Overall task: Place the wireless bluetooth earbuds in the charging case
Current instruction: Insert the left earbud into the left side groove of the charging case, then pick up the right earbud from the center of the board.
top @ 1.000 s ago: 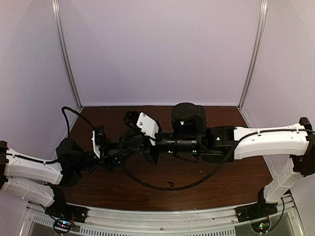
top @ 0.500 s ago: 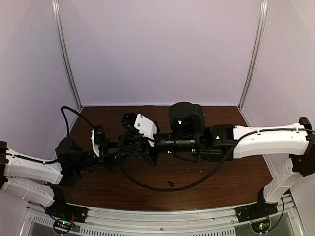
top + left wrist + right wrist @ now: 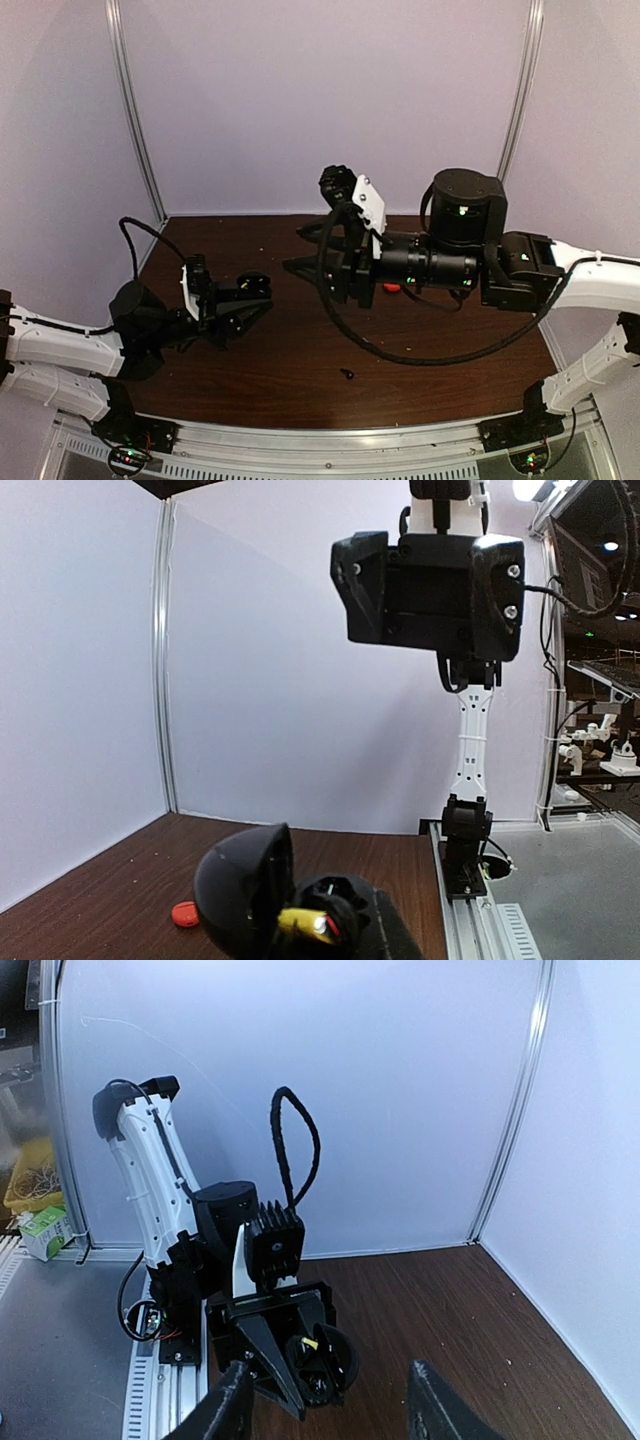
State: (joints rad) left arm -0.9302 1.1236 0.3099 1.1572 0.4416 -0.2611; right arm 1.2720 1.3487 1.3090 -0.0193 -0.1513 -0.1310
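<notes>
My left gripper [image 3: 248, 298] is shut on a black round charging case [image 3: 254, 287], held well above the table with its lid open. The case shows in the left wrist view [image 3: 243, 880] and in the right wrist view [image 3: 322, 1364]. A small yellow and red piece [image 3: 305, 923] sits in its base. My right gripper [image 3: 305, 258] is open and empty, raised above the table to the right of the case; its fingers [image 3: 232, 1407] frame the case from a distance. One red-orange earbud [image 3: 392, 288] lies on the table under the right arm, also visible in the left wrist view [image 3: 183, 913]. A black earbud [image 3: 347, 375] lies near the front.
The brown table [image 3: 300, 360] is walled by white panels at the back and sides. The right arm's black cable [image 3: 380, 352] loops low over the middle of the table. A metal rail [image 3: 330, 440] runs along the near edge.
My right arm has lifted and drawn back to the right, away from the left gripper. The case in the left gripper and the red-orange earbud are now uncovered.
</notes>
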